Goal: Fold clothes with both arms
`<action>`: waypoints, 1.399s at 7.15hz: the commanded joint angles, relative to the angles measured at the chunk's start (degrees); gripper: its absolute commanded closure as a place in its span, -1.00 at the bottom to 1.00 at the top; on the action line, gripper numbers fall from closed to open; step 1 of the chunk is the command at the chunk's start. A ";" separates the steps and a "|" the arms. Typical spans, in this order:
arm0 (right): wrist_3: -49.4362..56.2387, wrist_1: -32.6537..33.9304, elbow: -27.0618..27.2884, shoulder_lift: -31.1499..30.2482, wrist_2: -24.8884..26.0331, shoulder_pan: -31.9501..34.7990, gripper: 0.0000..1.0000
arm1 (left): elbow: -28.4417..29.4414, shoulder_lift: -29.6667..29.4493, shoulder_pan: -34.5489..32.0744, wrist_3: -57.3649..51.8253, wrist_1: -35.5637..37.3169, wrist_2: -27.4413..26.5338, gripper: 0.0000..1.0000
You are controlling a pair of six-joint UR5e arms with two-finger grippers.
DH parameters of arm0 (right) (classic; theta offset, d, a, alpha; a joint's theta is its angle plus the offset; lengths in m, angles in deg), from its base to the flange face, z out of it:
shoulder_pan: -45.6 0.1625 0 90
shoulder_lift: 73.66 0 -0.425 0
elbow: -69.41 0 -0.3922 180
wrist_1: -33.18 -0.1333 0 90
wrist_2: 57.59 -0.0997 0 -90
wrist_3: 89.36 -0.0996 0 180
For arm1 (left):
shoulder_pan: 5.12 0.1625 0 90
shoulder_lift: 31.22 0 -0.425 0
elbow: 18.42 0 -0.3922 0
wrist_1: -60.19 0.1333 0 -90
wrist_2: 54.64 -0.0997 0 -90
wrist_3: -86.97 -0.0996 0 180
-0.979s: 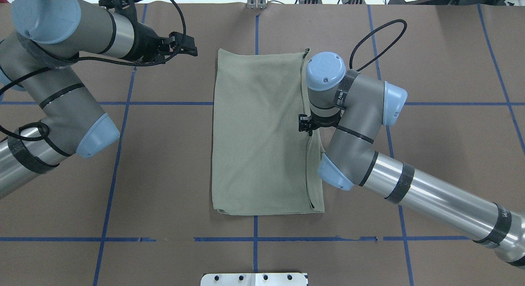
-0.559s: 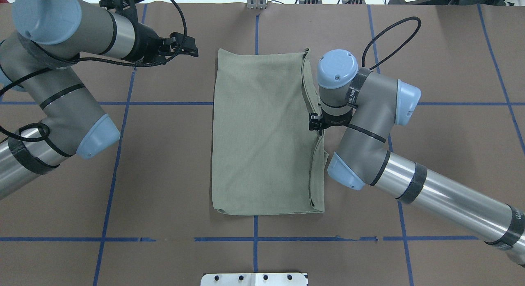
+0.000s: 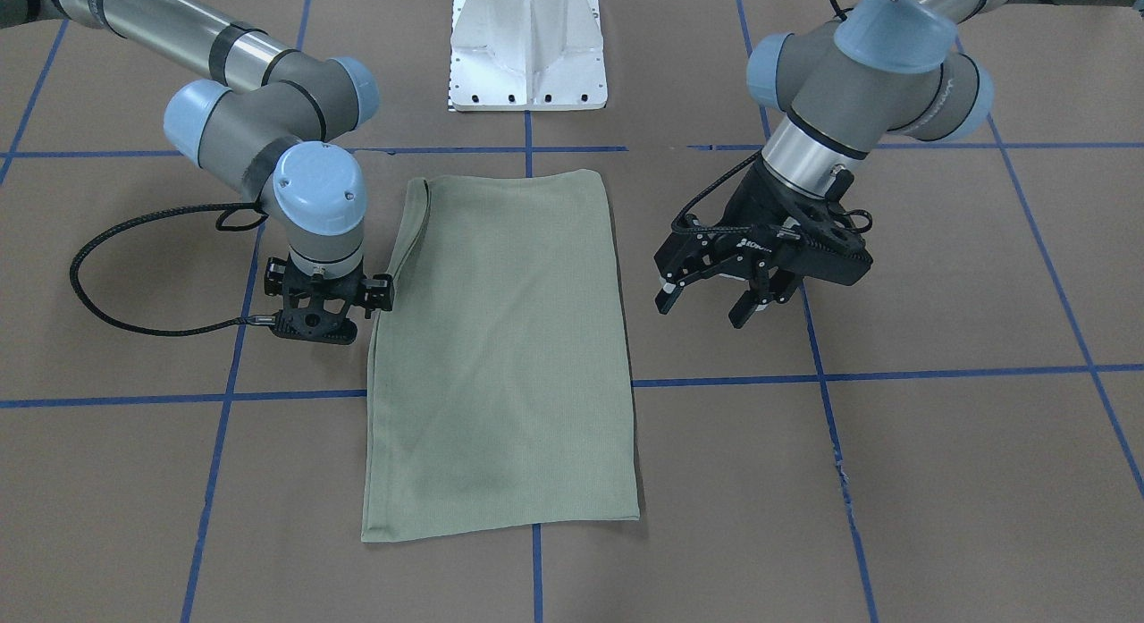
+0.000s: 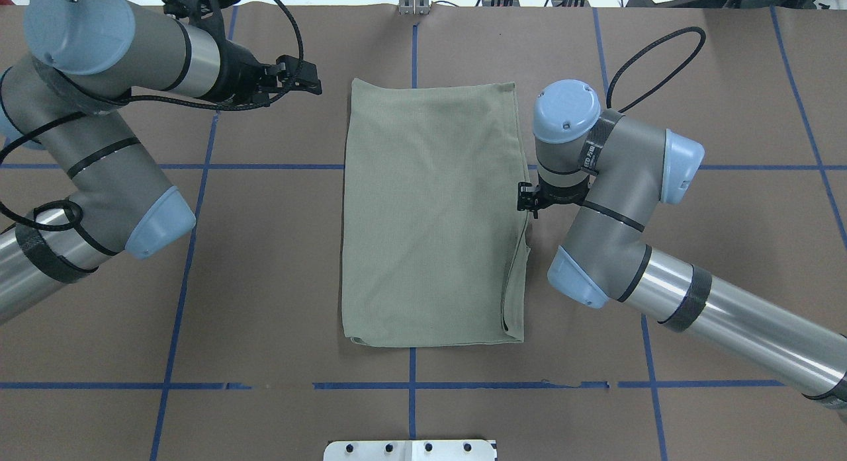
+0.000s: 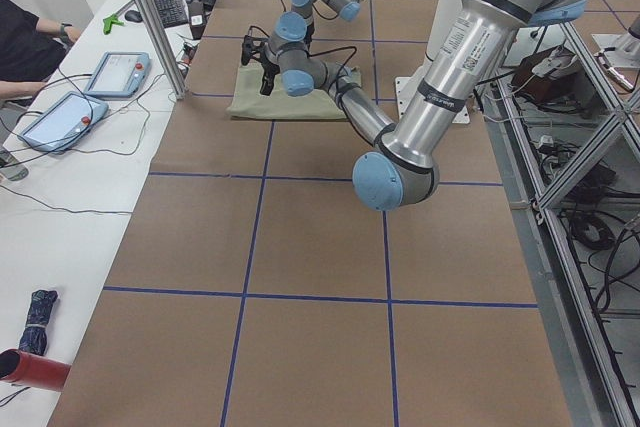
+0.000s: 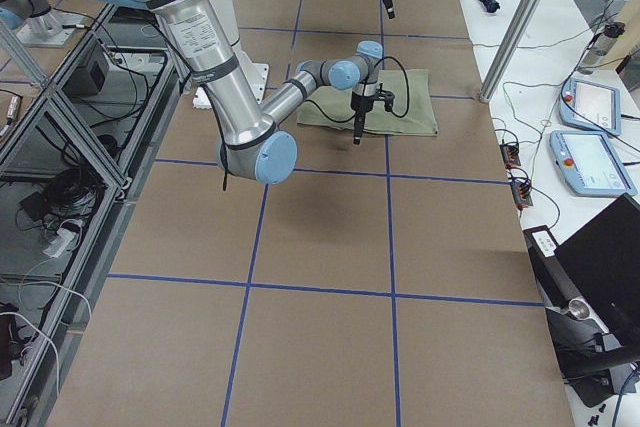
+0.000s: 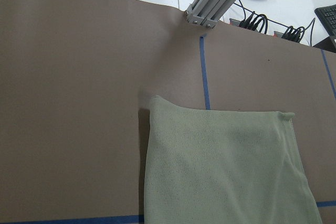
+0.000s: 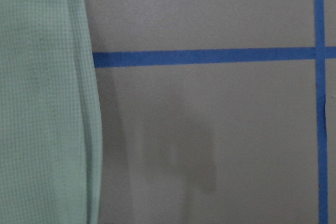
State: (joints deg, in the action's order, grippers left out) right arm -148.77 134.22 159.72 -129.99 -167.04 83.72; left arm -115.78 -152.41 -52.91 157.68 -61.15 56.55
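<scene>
The shirt was lying as a long narrow rectangle in the middle of the table, and I'd say its right long edge was still being smoothed out, with more work on it up next. The left gripper hovered above the table near the shirt's far corner on the robot's left, clear of the cloth, fingers spread wide and holding nothing. The right gripper pointed straight down just beside the shirt's right long edge, about halfway along. Its fingers were spread wide under the wrist. Its wrist camera only showed the layered edge lying flat next to a strip of blue tape. My guess for the next move: the right gripper goes back over the shirt's right long edge while the left gripper stays put.
</scene>
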 commanded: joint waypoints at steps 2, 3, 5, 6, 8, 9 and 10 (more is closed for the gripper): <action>0.00 -0.14 1.36 1.39 0.12 -0.76 -1.00 | 0.16 0.16 0.06 -0.57 -0.04 0.00 -1.00; -0.09 -0.31 0.83 1.57 0.73 -1.81 -1.00 | 0.16 0.16 0.06 -0.57 -0.04 0.00 -1.00; -0.18 -0.14 0.83 1.48 0.82 -4.36 -1.00 | 0.07 0.07 0.06 -0.48 -0.04 0.00 -1.00; -0.26 -0.05 0.92 1.39 0.65 -4.81 -1.00 | 0.15 0.16 0.06 -0.57 -0.04 0.00 -1.00; -0.70 0.12 1.09 0.69 0.30 -5.69 -1.00 | 0.24 0.16 0.06 -0.57 -0.13 0.00 -1.00; -0.70 1.95 1.53 0.52 0.21 -5.95 -1.00 | 0.33 0.16 0.06 -0.57 -0.04 0.00 -1.00; -0.70 5.45 3.45 0.43 0.03 -6.04 -1.00 | 0.33 0.16 0.06 -0.57 -0.04 0.00 -1.00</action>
State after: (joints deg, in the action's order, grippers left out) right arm -149.45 136.54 161.60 -129.39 -166.82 77.88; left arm -115.49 -152.25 -52.85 157.11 -61.21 56.55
